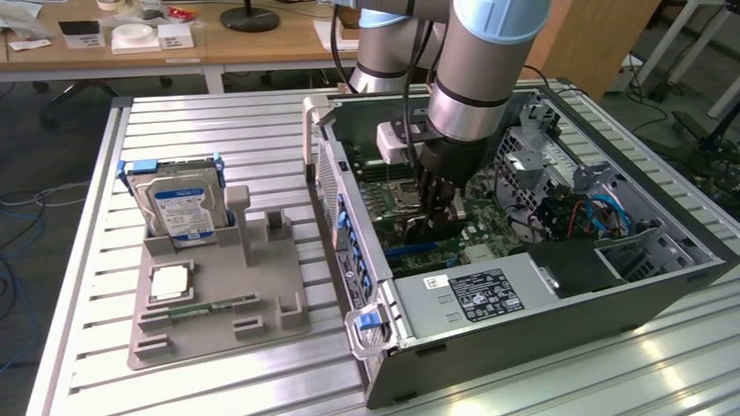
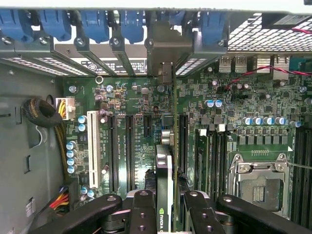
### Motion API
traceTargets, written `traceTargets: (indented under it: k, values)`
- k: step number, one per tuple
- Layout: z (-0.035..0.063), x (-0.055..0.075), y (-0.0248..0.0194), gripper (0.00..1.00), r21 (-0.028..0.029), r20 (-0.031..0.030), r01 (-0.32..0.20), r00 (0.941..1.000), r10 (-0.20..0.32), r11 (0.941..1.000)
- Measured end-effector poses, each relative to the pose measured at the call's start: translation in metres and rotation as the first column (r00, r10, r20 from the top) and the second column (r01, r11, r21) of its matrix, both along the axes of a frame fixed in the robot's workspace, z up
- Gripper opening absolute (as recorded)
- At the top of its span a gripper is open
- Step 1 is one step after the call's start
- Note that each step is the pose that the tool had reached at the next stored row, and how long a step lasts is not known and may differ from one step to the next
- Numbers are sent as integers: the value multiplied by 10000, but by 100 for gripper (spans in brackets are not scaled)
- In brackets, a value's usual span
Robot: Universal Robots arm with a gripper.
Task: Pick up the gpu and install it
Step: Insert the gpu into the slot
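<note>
On the exterior view's left, the slatted aluminium desk (image 1: 69, 347) carries a grey parts holder (image 1: 260, 316). A hard drive (image 1: 179, 208) with a blue-and-white label stands upright in the holder's rear slot. Nearer the camera a processor chip (image 1: 170, 282) lies flat on the holder, and a slim green memory stick (image 1: 208, 305) lies just beside it.

Right of the holder sits the open computer case (image 1: 647, 277), side panel off, with the motherboard (image 1: 387, 178) facing up. The arm (image 1: 480, 61) comes down into the case from above, and I see the gripper (image 1: 438, 212) low over the middle of the board. A labelled power supply (image 1: 480, 295) sits at the case's near end, and blue cables (image 1: 601, 212) run toward the exterior view's right.

In the wrist view, the black fingers (image 2: 141, 209) are pressed against both faces of the gpu (image 2: 164, 170), so the gripper is holding the card. I see the card edge-on (a green logo shows on its dark shroud). It stands upright over the motherboard among the long expansion slots, with a white slot (image 2: 91, 156) to one side and the empty processor socket (image 2: 258, 185) to the other. Its silver bracket (image 2: 168, 46) lies against the case's rear wall, between the blue retention clips (image 2: 92, 24). I cannot tell whether the card's lower edge is fully down in a slot.
</note>
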State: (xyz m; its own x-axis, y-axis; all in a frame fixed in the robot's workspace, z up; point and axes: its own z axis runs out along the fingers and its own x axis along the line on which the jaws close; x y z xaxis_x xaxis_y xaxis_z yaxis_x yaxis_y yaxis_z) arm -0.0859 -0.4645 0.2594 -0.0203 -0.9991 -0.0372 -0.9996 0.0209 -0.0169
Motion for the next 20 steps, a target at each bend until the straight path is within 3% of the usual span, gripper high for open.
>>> traceTargets:
  k: [20]
  values:
    - [-32,-2,0,27,1,0,0,10000,0,10000]
